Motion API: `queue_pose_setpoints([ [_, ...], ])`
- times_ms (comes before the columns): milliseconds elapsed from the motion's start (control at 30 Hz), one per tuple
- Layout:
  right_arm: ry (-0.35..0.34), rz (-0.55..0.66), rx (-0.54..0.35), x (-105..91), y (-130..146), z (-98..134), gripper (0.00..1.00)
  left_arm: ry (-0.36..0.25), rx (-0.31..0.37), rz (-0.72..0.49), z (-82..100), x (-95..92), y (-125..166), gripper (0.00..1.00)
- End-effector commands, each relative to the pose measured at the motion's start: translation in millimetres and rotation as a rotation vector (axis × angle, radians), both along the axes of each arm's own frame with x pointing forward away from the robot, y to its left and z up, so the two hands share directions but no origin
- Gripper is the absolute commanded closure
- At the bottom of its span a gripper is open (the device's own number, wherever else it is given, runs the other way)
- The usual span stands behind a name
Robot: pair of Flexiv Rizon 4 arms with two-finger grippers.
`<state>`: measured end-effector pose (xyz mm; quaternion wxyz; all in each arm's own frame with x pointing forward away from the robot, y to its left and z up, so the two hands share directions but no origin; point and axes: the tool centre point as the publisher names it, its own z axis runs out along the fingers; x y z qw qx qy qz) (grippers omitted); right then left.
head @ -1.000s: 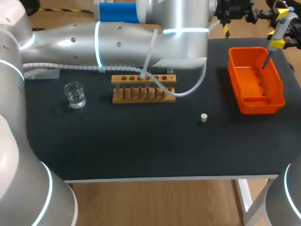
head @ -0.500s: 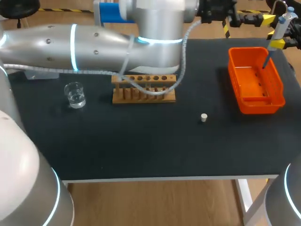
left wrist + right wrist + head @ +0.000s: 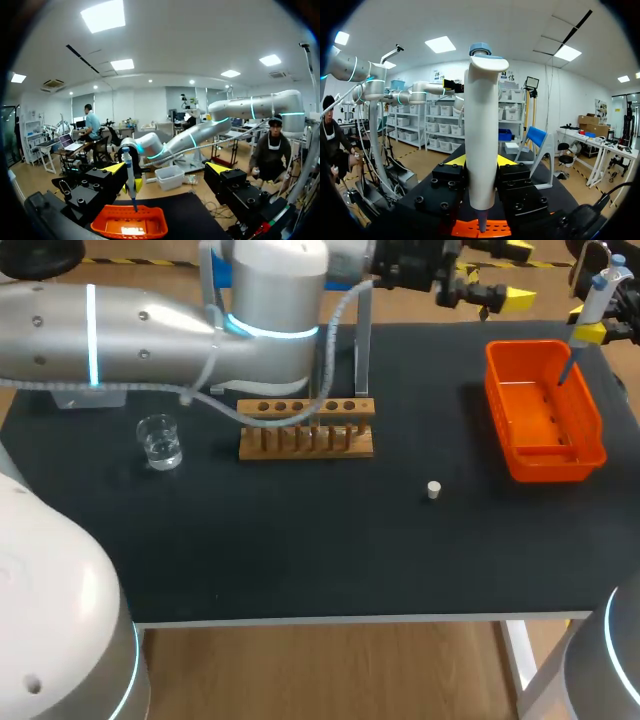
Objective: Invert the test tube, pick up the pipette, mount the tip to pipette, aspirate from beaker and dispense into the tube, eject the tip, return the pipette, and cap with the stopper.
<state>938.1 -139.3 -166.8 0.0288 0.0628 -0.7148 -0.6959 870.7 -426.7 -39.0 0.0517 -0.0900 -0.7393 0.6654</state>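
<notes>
The pipette (image 3: 481,135) is pinched upright by the right jaws, and its tip is held over the far end of the orange basket (image 3: 545,455) at the right side of the counter (image 3: 300,550). The left jaws are spread wide with nothing between them, near the counter's far edge, facing the pipette. The wooden rack (image 3: 305,430), beaker (image 3: 160,442) and stopper (image 3: 433,490) are seen standing apart on the counter.

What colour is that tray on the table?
The tray is bright orange, clearest in the head view.
</notes>
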Motion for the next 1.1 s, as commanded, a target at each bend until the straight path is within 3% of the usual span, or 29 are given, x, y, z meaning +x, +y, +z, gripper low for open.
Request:
queue_pose_setpoints([
  [33, -0.001, -0.001, -0.003, -0.6, 0, 1, 1.00, 0.008, 0.044, -0.081, 5.3, 1.9, 15, 0.00],
  [633, -0.001, -0.001, -0.003, -0.6, 0, 1, 1.00, 0.010, 0.029, -0.078, 2.5, 2.4, 17, 0.00],
  [833, -0.001, -0.001, -0.003, -0.6, 0, 1, 1.00, 0.030, 0.045, 0.035, -15.5, -1.3, 56, 0.00],
  [1100, -0.001, -0.001, -0.003, -0.6, 0, 1, 1.00, 0.009, 0.008, 0.148, -17.0, -19.9, 107, 0.00],
])
